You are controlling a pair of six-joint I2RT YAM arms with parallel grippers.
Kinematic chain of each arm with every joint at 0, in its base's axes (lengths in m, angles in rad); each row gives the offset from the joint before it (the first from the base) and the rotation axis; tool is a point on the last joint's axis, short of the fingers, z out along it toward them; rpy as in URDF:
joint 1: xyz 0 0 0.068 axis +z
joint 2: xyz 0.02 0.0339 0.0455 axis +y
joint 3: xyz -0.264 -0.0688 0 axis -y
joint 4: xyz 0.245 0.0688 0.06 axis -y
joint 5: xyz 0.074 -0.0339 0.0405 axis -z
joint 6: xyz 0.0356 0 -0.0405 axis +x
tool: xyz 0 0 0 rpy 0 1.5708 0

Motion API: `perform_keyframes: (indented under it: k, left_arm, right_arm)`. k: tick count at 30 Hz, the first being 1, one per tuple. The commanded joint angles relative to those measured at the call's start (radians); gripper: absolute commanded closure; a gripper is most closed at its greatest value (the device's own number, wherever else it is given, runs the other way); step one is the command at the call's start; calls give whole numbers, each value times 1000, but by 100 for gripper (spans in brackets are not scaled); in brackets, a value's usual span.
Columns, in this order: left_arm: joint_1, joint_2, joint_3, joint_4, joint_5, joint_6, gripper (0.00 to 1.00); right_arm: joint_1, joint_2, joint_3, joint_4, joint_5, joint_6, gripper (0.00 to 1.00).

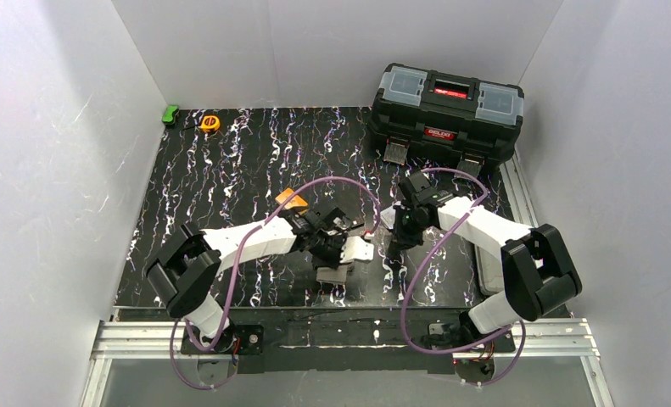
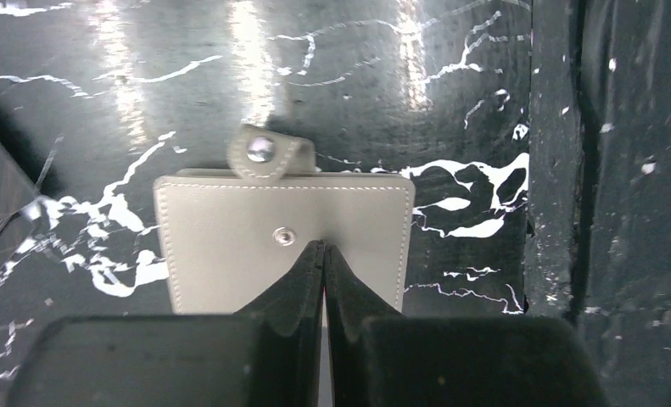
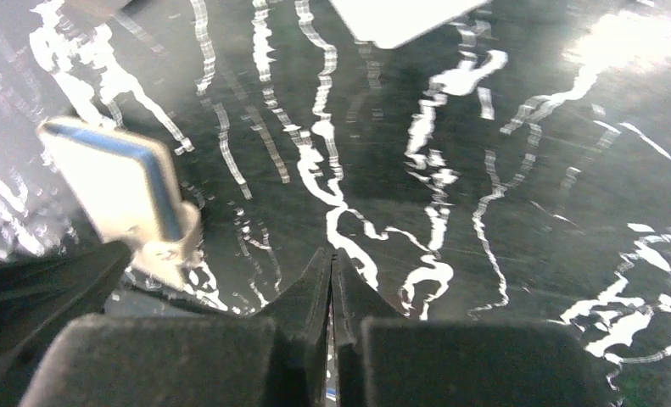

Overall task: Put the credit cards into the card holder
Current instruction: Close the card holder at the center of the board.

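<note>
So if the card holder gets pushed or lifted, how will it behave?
The card holder lies flat on the glossy table, so it would probably slide, not tip. Its snap tab sticks out unfastened, so it may flop open when lifted by one edge.

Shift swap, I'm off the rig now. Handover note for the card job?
Left gripper: shut, tips over the wallet, which lies folded flat with its snap tab undone.
Right gripper: shut, over the table.
Cards: a white card lies on the table ahead of the right gripper; the wallet shows at the left of that view.
Done: no card visibly in the wallet.
Left: open the wallet, load the cards.
</note>
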Motion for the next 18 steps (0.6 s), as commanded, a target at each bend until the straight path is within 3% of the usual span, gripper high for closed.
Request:
perform_keyframes:
  k: [1, 3, 7, 9, 10, 11, 12, 13, 14, 16, 17, 18]
  left_arm:
    - [4, -34, 157, -138, -37, -164, 100]
    - [14, -37, 243, -201, -60, -220, 97]
    - [84, -48, 408, -325, -107, -299, 58]
    - [138, -49, 503, -413, -119, -299, 49]
    - [176, -49, 541, -470, -90, -299, 38]
    - [227, -49, 579, -517, -53, -301, 13]
    - [277, -47, 608, -561, -18, -309, 2]
    - [329, -44, 629, -597, 4, -318, 2]
    - [374, -43, 644, -628, 13, -325, 2]
    - [452, -44, 642, -643, 35, -348, 2]
    - [482, -45, 630, -639, 38, -359, 2]
    - [505, -46, 615, -635, 37, -375, 2]
  right_arm:
    - [-11, 4, 25, -141, 201, 38, 99]
    - [-11, -2, 42, -180, 279, 60, 99]
    - [-11, -48, 38, -177, 290, 76, 99]
    - [-15, -43, 41, -179, 242, 93, 99]
    - [-22, -26, 45, -179, 178, 80, 99]
    - [-30, -5, 49, -175, 96, 54, 99]
    - [-34, 9, 53, -174, 40, 39, 99]
    - [-26, 2, 51, -169, 29, 38, 99]
    - [-8, -17, 52, -166, 58, 44, 87]
    - [34, -53, 79, -191, 143, 61, 34]
    - [54, -56, 109, -220, 178, 66, 22]
    - [84, -54, 137, -241, 184, 65, 17]
